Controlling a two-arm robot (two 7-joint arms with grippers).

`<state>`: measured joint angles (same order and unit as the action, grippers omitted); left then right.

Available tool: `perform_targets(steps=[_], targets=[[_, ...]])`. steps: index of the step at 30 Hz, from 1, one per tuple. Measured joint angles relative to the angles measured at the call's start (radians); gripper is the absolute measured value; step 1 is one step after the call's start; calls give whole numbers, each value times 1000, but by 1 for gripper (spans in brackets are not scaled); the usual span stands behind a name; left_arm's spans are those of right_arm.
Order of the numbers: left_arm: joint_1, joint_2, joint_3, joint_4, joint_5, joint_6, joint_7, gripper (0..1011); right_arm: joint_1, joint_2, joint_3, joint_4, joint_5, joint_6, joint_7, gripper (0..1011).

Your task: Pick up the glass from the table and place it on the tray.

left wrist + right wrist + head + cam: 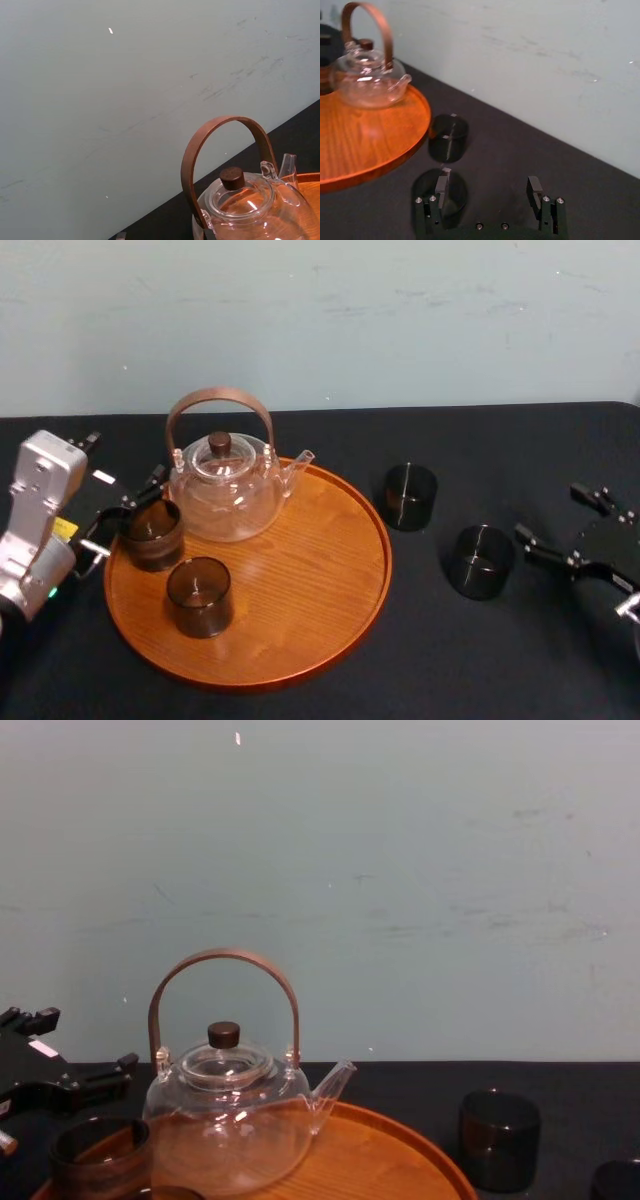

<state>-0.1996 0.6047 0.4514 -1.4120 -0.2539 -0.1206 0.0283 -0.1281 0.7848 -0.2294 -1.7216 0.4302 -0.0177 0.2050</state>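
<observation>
A black table (500, 660) ran across the scene, up to a pale wall. On its left half lay the round orange-brown wooden tray (300, 580), flat, with a low rim. A clear glass teapot (228, 490) with a brown arched handle and a dark lid knob stood upright on the far left part of the tray, its spout pointing right.

The left gripper (125, 512) sat at the tray's left edge with its fingers spread, beside a dark tumbler (152, 533) that stood on the tray just in front of the teapot. A second tumbler (199, 596) stood on the tray nearer the robot, close to the first.

The right gripper (487, 189) hung low over the table at the far right, its fingers wide apart and holding nothing.

Two more dark glasses stood upright on the bare table, right of the tray. The nearer glass (480, 561) was just beside one right fingertip; whether they touched could not be told. The farther glass (411, 496) stood close to the tray's rim.
</observation>
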Motion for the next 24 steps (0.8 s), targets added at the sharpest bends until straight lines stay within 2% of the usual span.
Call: perform_targets(steps=[5,12,24], targets=[[0,0,0,0,0,0,0,1001,-35,26,14,-18,6,21,41,1002],[0,0,0,0,0,0,0,1001,-53,43,20,-27,6,57,85,1002],[0,0,0,0,0,0,0,1001,-35,25,16,-20,1,117,140,1002]])
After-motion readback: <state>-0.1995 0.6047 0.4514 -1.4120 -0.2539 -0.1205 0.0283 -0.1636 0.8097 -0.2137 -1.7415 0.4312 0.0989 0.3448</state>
